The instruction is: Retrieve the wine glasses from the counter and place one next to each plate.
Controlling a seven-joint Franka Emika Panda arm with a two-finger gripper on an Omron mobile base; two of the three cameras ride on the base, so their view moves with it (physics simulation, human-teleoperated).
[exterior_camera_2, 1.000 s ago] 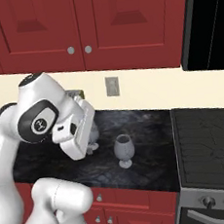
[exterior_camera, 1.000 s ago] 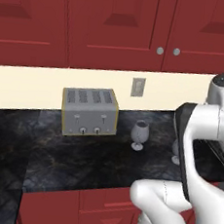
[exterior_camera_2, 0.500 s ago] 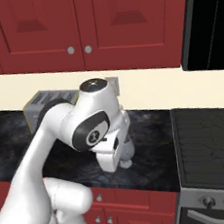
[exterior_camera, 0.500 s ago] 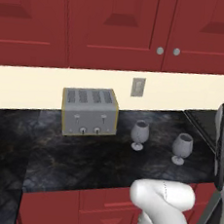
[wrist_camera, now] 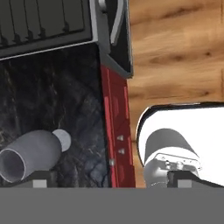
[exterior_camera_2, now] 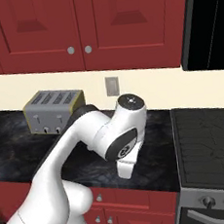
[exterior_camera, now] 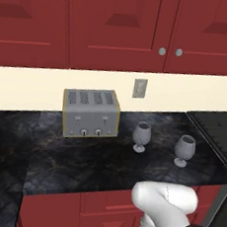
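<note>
2 grey translucent wine glasses (exterior_camera: 142, 136) (exterior_camera: 184, 149), each with rounded bowl, short stem and round foot, stand upright on the black marbled tabletop (exterior_camera: 71, 155), right of the toaster (exterior_camera: 90, 112). The hand (wrist_camera: 109, 181) hangs above 1, fingers apart.

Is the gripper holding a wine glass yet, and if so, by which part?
Nothing is held. The gripper is open above the counter, with one wine glass standing free below it.
</note>
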